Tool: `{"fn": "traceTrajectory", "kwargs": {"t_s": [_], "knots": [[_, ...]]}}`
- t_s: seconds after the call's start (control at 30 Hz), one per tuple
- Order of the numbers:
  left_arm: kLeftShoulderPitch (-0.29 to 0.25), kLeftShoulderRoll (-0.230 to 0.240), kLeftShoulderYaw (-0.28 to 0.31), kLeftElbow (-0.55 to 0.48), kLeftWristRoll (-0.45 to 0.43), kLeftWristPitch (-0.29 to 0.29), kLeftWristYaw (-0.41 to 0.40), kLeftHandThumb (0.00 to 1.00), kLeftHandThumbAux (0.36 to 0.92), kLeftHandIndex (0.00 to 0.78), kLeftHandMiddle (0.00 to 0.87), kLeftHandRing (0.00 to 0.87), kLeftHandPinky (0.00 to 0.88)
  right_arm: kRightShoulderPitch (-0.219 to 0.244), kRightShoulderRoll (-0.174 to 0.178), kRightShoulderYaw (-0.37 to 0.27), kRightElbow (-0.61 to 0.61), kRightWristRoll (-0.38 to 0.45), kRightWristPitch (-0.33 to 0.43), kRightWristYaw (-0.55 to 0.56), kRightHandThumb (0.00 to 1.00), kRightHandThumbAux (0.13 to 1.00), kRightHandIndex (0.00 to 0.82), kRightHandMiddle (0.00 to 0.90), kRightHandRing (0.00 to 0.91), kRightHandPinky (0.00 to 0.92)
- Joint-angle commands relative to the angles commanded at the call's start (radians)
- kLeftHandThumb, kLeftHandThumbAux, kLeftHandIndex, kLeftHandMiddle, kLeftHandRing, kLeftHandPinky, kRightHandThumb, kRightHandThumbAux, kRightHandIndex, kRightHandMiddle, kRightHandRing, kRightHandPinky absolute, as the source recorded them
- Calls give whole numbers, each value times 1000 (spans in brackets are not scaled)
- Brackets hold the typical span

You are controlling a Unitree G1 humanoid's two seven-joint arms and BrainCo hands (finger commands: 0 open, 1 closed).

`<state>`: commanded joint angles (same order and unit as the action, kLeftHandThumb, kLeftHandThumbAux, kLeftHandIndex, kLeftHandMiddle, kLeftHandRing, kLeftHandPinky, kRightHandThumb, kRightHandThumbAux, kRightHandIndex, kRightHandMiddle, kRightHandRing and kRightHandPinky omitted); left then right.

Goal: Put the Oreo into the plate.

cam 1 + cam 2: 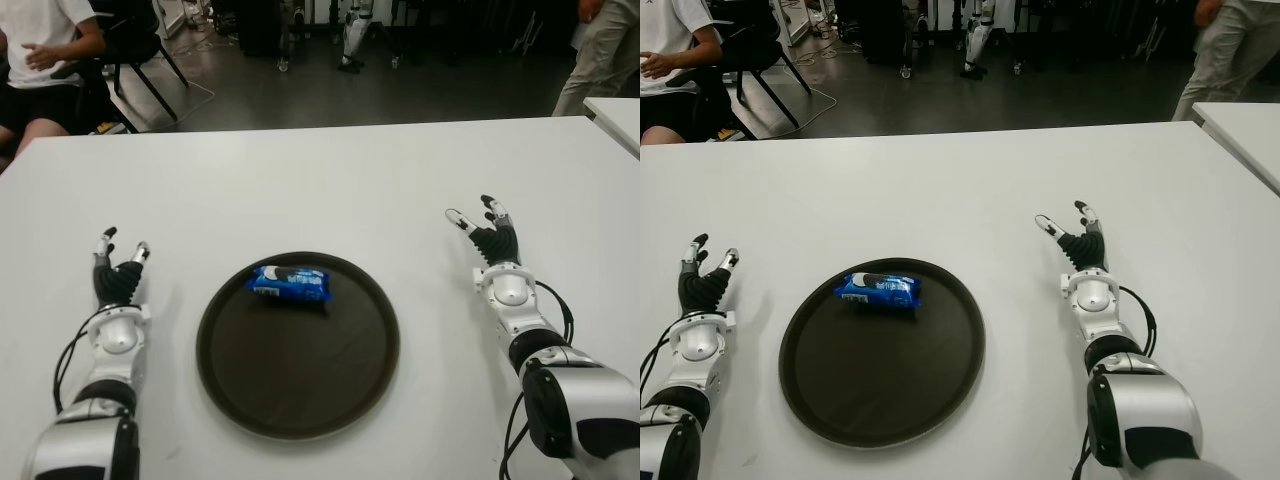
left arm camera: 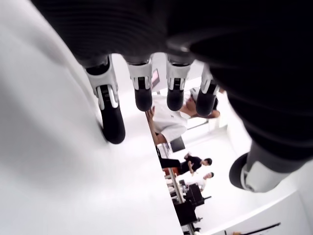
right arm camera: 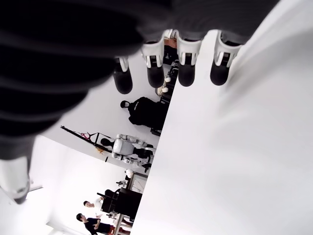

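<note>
The left robot hand [image 1: 118,268] is out over the white worktop [image 1: 320,180]. Its fingers [image 2: 113,117] are straight and spread, and it holds nothing. One fingertip seems to touch the worktop, going by its own wrist view.

To the right of that robot hand is the dark round plate [image 1: 240,390]. The Oreo [image 1: 289,285], a small blue pack, lies flat inside the plate, on the far part, away from the robot. It is between the two robot hands, and neither one touches it.

On the other side of the plate is the right robot hand [image 1: 487,232], well apart from it and a bit farther out. Its fingers [image 3: 154,73] are loose and open too, and it is empty.

So the job looks done: the Oreo is already in the plate and has been let go. I think no more picking up is needed. The next move would just be to keep both robot hands clear of the plate so nothing gets bumped.
</note>
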<state>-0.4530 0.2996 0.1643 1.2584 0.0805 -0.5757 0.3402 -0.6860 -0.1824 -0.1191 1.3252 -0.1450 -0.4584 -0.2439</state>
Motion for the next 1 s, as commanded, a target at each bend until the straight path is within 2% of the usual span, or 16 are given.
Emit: {"fn": "traceTrajectory", "kwargs": {"t_s": [0.2, 0.63, 1.0], "knots": [[3, -1, 0, -1, 1, -12, 5, 0, 582, 22, 19, 0, 0, 2, -2, 8, -1, -11, -14, -8, 0, 497, 14, 0, 0, 0], [-3, -5, 10, 0, 0, -10, 30, 0, 604, 30, 18, 0, 0, 1, 1, 7, -1, -4, -37, -6, 0, 519, 12, 0, 0, 0], [-7, -6, 7, 0, 7, -7, 51, 0, 587, 19, 1, 0, 0, 0, 3, 9, -1, -8, -36, -12, 0, 495, 16, 0, 0, 0]]}}
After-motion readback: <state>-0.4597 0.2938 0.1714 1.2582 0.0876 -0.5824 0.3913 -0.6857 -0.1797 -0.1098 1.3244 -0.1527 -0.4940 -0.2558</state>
